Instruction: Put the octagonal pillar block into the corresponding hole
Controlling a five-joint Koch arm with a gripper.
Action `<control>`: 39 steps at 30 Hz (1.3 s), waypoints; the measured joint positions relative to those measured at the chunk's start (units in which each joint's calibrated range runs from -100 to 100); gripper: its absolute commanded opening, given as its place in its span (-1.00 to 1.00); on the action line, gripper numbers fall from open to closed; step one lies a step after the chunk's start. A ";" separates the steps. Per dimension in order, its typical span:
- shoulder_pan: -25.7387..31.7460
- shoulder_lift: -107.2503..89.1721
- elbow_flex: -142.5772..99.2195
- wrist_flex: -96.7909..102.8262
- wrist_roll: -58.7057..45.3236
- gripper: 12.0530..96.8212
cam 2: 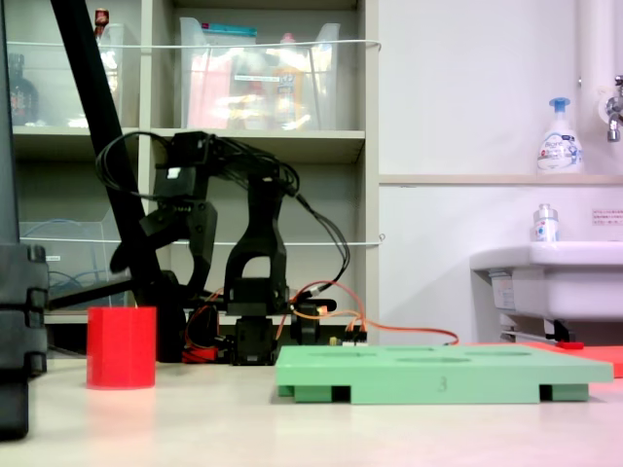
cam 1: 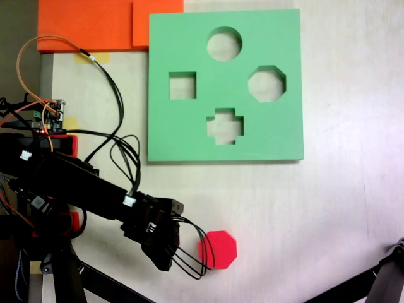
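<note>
The red octagonal pillar block (cam 1: 218,249) stands upright on the pale table, well in front of the green foam board (cam 1: 189,132). The board's eight-sided hole (cam 1: 267,83) is on its right side and holds nothing. My black gripper (cam 1: 169,243) is just left of the block, its cables reaching the block's edge. In a fixed view from table level the gripper (cam 2: 161,268) hangs above the block (cam 2: 121,347) without touching it, its jaws spread apart with nothing between them. The board (cam 2: 438,375) lies flat to the right.
The board also has round (cam 1: 224,43), square (cam 1: 182,85) and cross-shaped (cam 1: 225,125) cutouts. Orange foam sheets (cam 1: 95,25) lie at the back left. A wired controller (cam 1: 50,113) sits by the arm's base. A black stand leg (cam 1: 385,278) enters at the bottom right.
</note>
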 measured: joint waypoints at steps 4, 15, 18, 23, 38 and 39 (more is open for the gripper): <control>1.03 6.84 4.90 -0.29 0.00 0.67; 2.05 29.55 17.64 -0.29 0.00 0.67; 2.00 34.06 19.89 -0.29 0.00 0.67; 2.00 40.63 21.66 0.00 0.00 0.66; 2.05 52.94 28.12 0.78 0.00 0.66; 2.05 53.49 28.12 0.78 0.00 0.66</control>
